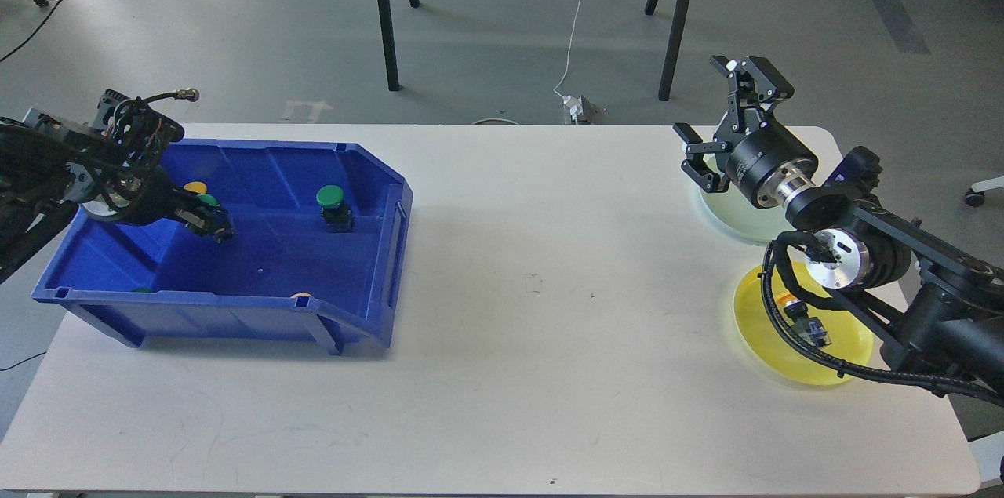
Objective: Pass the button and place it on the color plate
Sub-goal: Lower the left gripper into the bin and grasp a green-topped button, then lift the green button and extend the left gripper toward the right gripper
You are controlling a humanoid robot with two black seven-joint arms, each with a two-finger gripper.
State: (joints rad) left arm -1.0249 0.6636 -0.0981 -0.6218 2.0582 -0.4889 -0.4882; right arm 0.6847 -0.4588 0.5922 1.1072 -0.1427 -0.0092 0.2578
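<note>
My left gripper (210, 222) is inside the blue bin (235, 310) at its left side. It looks shut on a green-capped button (207, 201) and holds it above the bin floor. A yellow-capped button (194, 187) shows just behind it. Another green button (332, 205) stands upright in the bin's right part. My right gripper (719, 115) is open and empty, held above the table's far right, over the pale green plate (733, 217). The yellow plate (808, 361) lies nearer, with a yellow-capped button (796, 312) on it, partly hidden by my arm's cables.
Two more caps peek over the bin's front wall, one yellow (300, 296) and one green (141, 290). The white table (533, 341) stretches between the bin and the plates. Black stand legs and a power cable are on the floor behind.
</note>
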